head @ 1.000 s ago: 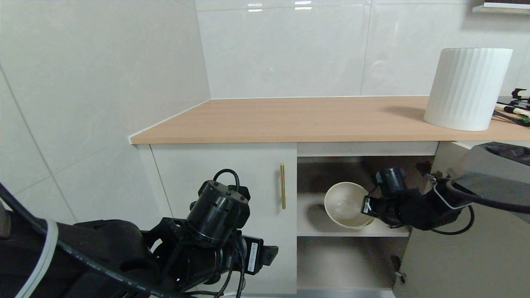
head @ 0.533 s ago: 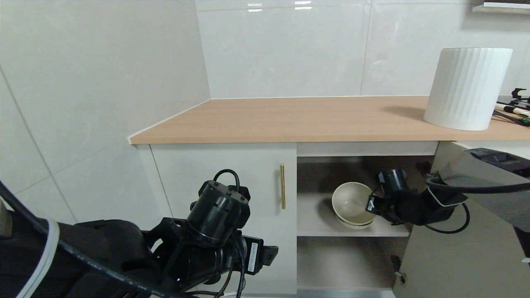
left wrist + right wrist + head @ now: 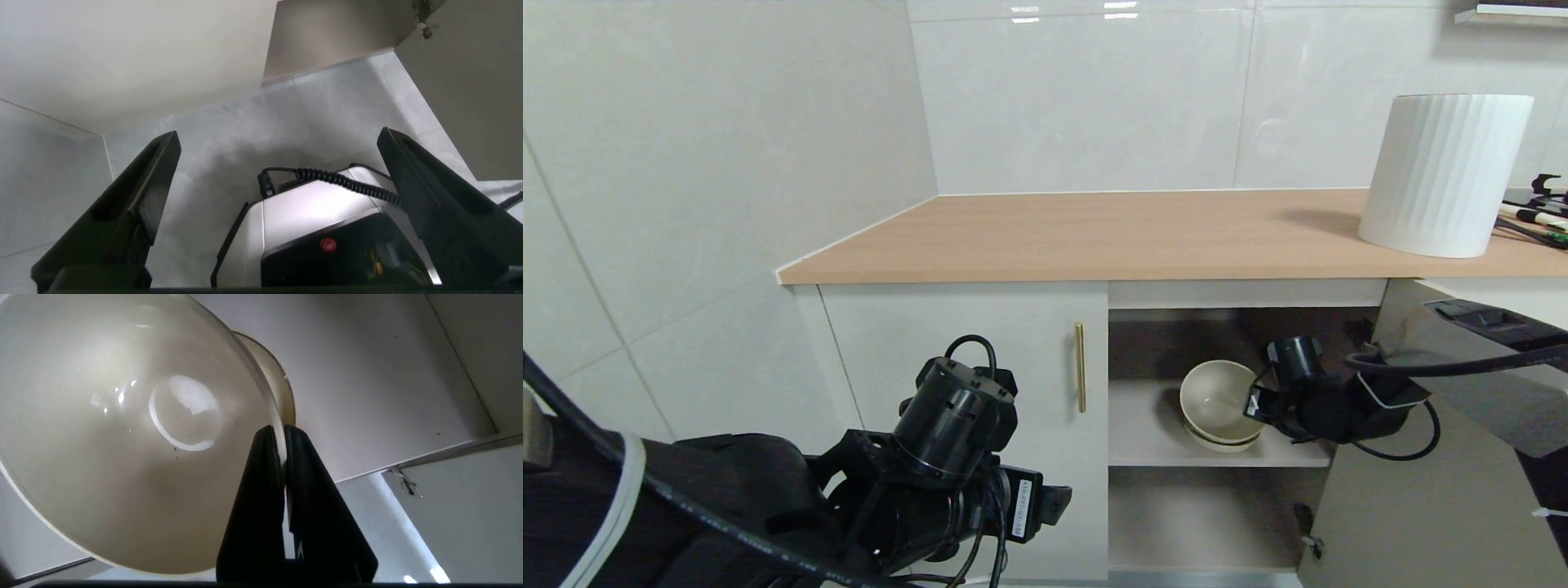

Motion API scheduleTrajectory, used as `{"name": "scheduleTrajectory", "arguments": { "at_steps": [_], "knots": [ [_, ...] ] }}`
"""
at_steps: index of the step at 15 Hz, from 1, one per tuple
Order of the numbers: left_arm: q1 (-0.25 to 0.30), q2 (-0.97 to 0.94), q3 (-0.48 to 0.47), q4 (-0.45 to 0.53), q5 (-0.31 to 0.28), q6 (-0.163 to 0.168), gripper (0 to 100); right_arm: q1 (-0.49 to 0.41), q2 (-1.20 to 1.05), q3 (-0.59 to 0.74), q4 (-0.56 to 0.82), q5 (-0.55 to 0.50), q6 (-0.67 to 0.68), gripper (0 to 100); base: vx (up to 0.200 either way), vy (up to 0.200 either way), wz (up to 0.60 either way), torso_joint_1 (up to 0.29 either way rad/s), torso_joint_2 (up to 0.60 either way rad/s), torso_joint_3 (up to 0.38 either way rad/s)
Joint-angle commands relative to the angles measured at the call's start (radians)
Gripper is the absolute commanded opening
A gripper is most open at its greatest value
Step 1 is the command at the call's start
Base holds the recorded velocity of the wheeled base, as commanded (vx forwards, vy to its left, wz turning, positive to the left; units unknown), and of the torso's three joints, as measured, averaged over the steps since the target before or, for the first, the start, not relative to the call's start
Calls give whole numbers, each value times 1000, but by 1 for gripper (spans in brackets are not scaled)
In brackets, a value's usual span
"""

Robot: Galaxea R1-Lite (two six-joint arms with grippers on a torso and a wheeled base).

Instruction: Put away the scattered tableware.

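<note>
Right pincer (image 3: 1252, 405): inside the open cupboard, jaws closed tight on the rim of a cream bowl (image 3: 1214, 395); in the right wrist view the pincer (image 3: 281, 446) has one dark finger (image 3: 260, 469) inside the rim and the other outside it. Bowl, cream, glossy (image 3: 139, 416): held tilted, mouth turned up and towards the closed door side, sitting over the middle shelf. Second bowl (image 3: 1223, 443), same colour: upright on that shelf directly under the held one, its rim (image 3: 276, 369) showing just behind the first; the two look to be touching, though whether the upper one rests its weight there I cannot tell. Shelf (image 3: 1142, 433): pale board, middle level of the cupboard, with a lower compartment (image 3: 1201, 523) beneath it. Right cupboard door (image 3: 1421, 498): swung open towards the room. Left cupboard door (image 3: 964, 327): shut, with a slim upright brass handle (image 3: 1080, 367) at its inner edge. Left pincer (image 3: 278, 143): low in front of the shut door, pointing at the pale floor (image 3: 212, 163), jaws spread wide, holding nothing. Counter (image 3: 1094, 233): wood-toned top above the cupboard. White ribbed cylinder (image 3: 1445, 171): standing upright at the counter's right end. Pens and small tools (image 3: 1535, 216): lying just beside the cylinder, at the far right edge. Walls (image 3: 1086, 98): large glossy white tiles.
</note>
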Motion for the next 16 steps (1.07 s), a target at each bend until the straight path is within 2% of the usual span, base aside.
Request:
{"name": "scheduleTrajectory", "arguments": {
  "at_steps": [1, 8, 9, 16],
  "knots": [
    [-1, 2, 0, 0, 1, -1, 100, -2, 6, -2, 0, -1, 0, 0, 0, 0, 0, 0, 0, 0],
    [1, 1, 0, 0, 1, -1, 100, -2, 7, -2, 0, -4, -1, 0, 0, 0, 0, 0, 0, 0],
    [1, 1, 0, 0, 1, -1, 100, -1, 7, 0, 0, -4, -1, 100, 0, 0, 0, 0, 0, 0],
    [1, -1, 0, 0, 1, -1, 100, 4, -2, 7, 0, -4, -1, 100, 0, 0, 0, 0, 0, 0]
  ]
}}
